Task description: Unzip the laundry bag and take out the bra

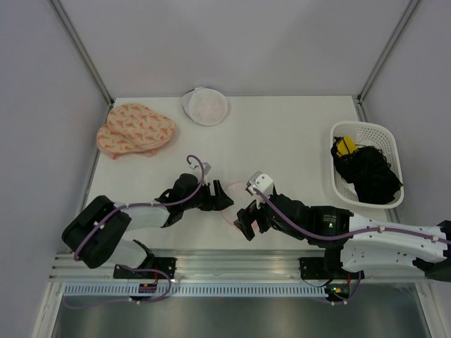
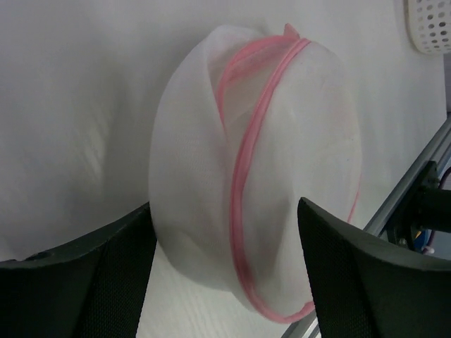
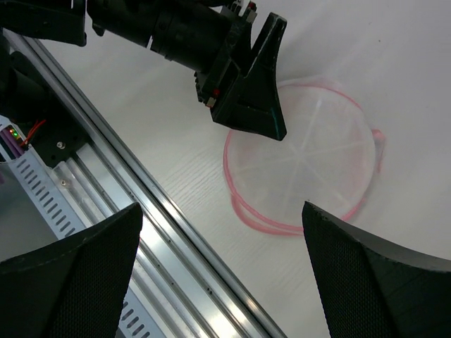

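A round white mesh laundry bag with a pink rim (image 1: 235, 205) lies on the table near the front edge, between my two grippers. It fills the left wrist view (image 2: 282, 141) and lies flat in the right wrist view (image 3: 310, 158). My left gripper (image 1: 224, 195) is open, its fingers on either side of the bag's near edge (image 2: 225, 211); it also shows in the right wrist view (image 3: 246, 91). My right gripper (image 1: 244, 224) is open and empty above the table's front edge (image 3: 222, 211). A pink patterned cloth (image 1: 134, 130) lies at the back left. The bag's contents do not show.
A second round white bag (image 1: 204, 105) lies at the back centre. A white basket (image 1: 366, 130) with dark clothes stands at the right; its corner shows in the left wrist view (image 2: 430, 28). An aluminium rail (image 3: 141, 183) runs along the front edge.
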You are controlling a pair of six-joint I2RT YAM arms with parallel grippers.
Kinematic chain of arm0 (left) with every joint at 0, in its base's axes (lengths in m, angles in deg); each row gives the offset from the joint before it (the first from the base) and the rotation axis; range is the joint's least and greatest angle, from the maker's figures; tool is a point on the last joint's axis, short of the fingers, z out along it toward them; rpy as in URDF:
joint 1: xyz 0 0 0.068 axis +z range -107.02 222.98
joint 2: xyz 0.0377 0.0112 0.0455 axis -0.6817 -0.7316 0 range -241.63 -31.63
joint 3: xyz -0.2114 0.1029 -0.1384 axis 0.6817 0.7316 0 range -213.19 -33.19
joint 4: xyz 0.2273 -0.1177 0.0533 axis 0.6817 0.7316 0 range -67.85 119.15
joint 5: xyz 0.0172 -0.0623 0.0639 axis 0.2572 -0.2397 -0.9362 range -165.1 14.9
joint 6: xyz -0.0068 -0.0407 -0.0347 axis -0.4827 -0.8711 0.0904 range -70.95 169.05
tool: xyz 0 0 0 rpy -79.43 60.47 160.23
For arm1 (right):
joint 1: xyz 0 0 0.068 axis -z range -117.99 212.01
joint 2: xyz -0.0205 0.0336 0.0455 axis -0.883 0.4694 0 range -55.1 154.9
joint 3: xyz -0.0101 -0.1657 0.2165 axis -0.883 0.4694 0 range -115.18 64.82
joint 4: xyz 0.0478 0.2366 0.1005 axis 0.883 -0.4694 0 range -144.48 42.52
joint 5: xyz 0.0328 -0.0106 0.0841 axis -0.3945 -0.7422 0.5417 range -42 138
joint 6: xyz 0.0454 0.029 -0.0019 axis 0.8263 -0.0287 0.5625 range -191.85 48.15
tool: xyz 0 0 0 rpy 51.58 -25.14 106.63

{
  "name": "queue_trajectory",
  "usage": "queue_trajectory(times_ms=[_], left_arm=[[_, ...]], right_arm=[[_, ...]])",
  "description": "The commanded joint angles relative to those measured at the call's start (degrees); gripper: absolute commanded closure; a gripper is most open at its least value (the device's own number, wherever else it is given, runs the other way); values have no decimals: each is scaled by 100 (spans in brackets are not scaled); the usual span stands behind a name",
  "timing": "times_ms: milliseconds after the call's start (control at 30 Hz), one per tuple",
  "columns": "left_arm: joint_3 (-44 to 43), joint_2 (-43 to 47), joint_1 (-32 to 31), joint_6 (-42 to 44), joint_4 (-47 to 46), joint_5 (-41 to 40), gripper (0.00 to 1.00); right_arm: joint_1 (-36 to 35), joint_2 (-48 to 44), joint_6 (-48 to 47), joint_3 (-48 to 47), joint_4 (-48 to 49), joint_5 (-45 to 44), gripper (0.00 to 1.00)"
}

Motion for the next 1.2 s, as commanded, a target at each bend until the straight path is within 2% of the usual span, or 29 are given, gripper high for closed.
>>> queue_trajectory(times_ms=[0, 33, 67, 100, 133, 167, 267, 433, 633, 667, 733, 767, 800, 967, 1067, 1167], left_arm=[[-484, -536, 95, 462, -792, 815, 19], [-555, -694, 113, 462, -819, 1078, 42], [-703, -922, 122, 479, -802, 1194, 57], [-766, -1037, 139, 471, -810, 1282, 84], [-810, -1117, 148, 445, -819, 1396, 95], [-862, -1196, 157, 410, -862, 1406, 98], [-871, -1014, 445, 190, -1021, 1397, 98], [-1529, -468, 1175, 172, -152, 449, 98], [-2672, -431, 2660, -117, 165, -167, 98], [-2987, -493, 3079, -162, 183, -193, 98], [-3287, -755, 3547, -450, 235, -404, 98], [-3498, -853, 4071, -617, 218, -492, 98], [-3604, -1011, 4303, -802, 201, -632, 98], [-4369, -2285, 5542, -1963, 131, -397, 98], [-4282, -2768, 5842, -2385, -587, -352, 98], [-4396, -3225, 5931, -2491, -853, -510, 98]], right_arm=[[-28, -197, 172, 122, -67, -177, 2], [-28, -214, 172, 148, -50, -186, 2], [-28, -249, 199, 201, -32, -195, 2], [-28, -267, 199, 219, -32, -238, 2], [-28, -284, 199, 245, -23, -265, 2], [-28, -302, 208, 271, -23, -256, 2], [-28, -337, 234, 298, -67, -370, 2], [-28, -390, 278, 324, -111, -432, 2], [-28, -390, 331, 412, -146, -432, 2], [-28, -381, 339, 430, -129, -432, 2], [-28, -346, 357, 456, -129, -379, 2], [-28, -320, 366, 473, -129, -379, 2], [-28, -320, 366, 482, -120, -379, 2], [-28, -206, 375, 535, -85, -318, 2], [-28, -74, 340, 518, -85, -300, 2], [-11, 119, 313, 465, -85, -230, 2]])
